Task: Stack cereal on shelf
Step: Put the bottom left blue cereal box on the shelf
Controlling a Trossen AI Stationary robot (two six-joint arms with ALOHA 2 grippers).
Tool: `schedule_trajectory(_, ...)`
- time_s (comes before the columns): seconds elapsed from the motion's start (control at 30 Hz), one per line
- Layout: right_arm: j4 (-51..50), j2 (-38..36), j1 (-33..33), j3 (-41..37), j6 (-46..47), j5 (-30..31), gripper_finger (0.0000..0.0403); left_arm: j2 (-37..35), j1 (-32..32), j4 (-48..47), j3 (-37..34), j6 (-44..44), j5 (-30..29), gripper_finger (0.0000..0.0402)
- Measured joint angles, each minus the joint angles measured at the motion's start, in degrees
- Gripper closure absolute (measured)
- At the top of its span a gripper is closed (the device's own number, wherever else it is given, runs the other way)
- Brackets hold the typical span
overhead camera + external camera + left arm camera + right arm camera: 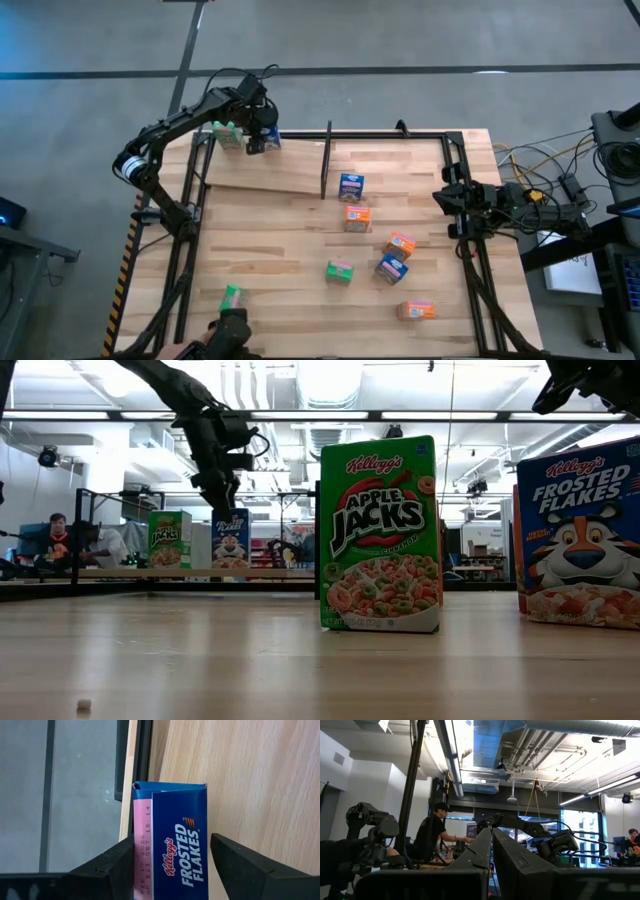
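A blue cereal box (177,845) stands upright with its bottom on the shelf (262,176), at the shelf's back edge. A green box (228,135) stands beside it. My left gripper (172,862) is open and points steeply down over the blue box (231,540), one finger on either side of it. A strip of wood shows between the box's front and one finger (235,865). My right gripper (491,840) is shut and raised at the table's right edge (446,198), holding nothing. My left gripper stands around the blue box from above. One finger (117,862) lies right beside the box's pink narrow side (142,845); whether it touches, I cannot tell. The other finger is clear of the box.
Several loose boxes lie on the tabletop: blue (351,185), orange (357,216), orange (401,243), blue (391,267), green (339,270), orange (416,310) and green (232,296). The black divider rod (326,160) stands at the shelf's right end.
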Motion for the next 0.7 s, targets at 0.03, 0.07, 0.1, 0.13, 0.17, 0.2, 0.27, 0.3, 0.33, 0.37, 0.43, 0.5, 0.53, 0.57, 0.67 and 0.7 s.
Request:
schedule_trajectory(0.03, 0.0, 0.0, 0.0, 0.0, 0.0, 0.0, 0.0394, 0.0, 0.0, -0.1, 0.1, 0.0, 0.0, 0.0175)
schedule_trajectory(0.07, 0.0, 0.0, 0.0, 0.0, 0.0, 0.0, 0.0394, 0.0, 0.0, -0.4, 0.3, -0.1, 0.0, 0.0175)
schedule_trajectory(0.1, 0.0, 0.0, 0.0, 0.0, 0.0, 0.0, 0.0394, 0.0, 0.0, -0.8, 0.7, -0.2, 0.0, 0.0175)
schedule_trajectory(0.13, 0.0, 0.0, 0.0, 0.0, 0.0, 0.0, 0.0394, 0.0, 0.0, -1.4, 1.2, -0.4, 0.0, 0.0175)
schedule_trajectory(0.17, 0.0, 0.0, 0.0, 0.0, 0.0, 0.0, 0.0394, 0.0, 0.0, -1.7, 1.8, -0.7, 0.0, 0.0175)
schedule_trajectory(0.2, 0.0, 0.0, 0.0, 0.0, 0.0, 0.0, 0.0394, 0.0, 0.0, -2.2, 2.5, -1.1, 0.0, 0.0175)
schedule_trajectory(0.27, 0.0, 0.0, 0.0, 0.0, 0.0, 0.0, 0.0394, 0.0, 0.0, -3.5, 4.2, -1.6, 0.0, 0.0175)
schedule_trajectory(0.3, 0.0, 0.0, 0.0, 0.0, 0.0, 0.0, 0.0394, 0.0, 0.0, -4.3, 5.0, -1.7, 0.0, 0.0175)
schedule_trajectory(0.33, 0.0, 0.0, 0.0, 0.0, 0.0, 0.0, 0.0394, 0.0, 0.0, -5.3, 6.0, -2.1, 0.0, 0.0175)
schedule_trajectory(0.37, 0.0, 0.0, 0.0, 0.0, 0.0, 0.0, 0.0394, 0.0, -0.1, -6.3, 7.0, -2.5, 0.0, 0.0175)
schedule_trajectory(0.43, 0.0, 0.0, 0.0, 0.0, 0.0, 0.0, 0.0394, 0.0, -0.3, -8.3, 9.1, -4.2, 0.0, 0.0175)
schedule_trajectory(0.5, 0.0, 0.0, 0.0, 0.0, -0.2, 0.0, 0.0394, 0.0, -0.6, -11.1, 10.9, -5.5, 0.1, 0.0175)
schedule_trajectory(0.53, 0.0, 0.0, 0.0, 0.0, -0.2, 0.0, 0.0394, 0.0, -0.8, -12.2, 11.7, -6.2, 0.3, 0.0175)
schedule_trajectory(0.57, 0.0, 0.0, 0.0, 0.0, -0.2, 0.0, 0.0394, 0.0, -1.0, -12.9, 12.3, -6.9, 0.5, 0.0175)
schedule_trajectory(0.67, 0.0, 0.0, 0.0, 0.0, -0.1, 0.0, 0.0394, 0.0, -1.8, -12.9, 13.2, -10.7, 0.6, 0.0179)
schedule_trajectory(0.7, 0.0, 0.0, 0.0, 0.0, -0.1, 0.0, 0.0394, 0.0, -2.2, -12.8, 13.3, -12.6, 0.7, 0.0182)
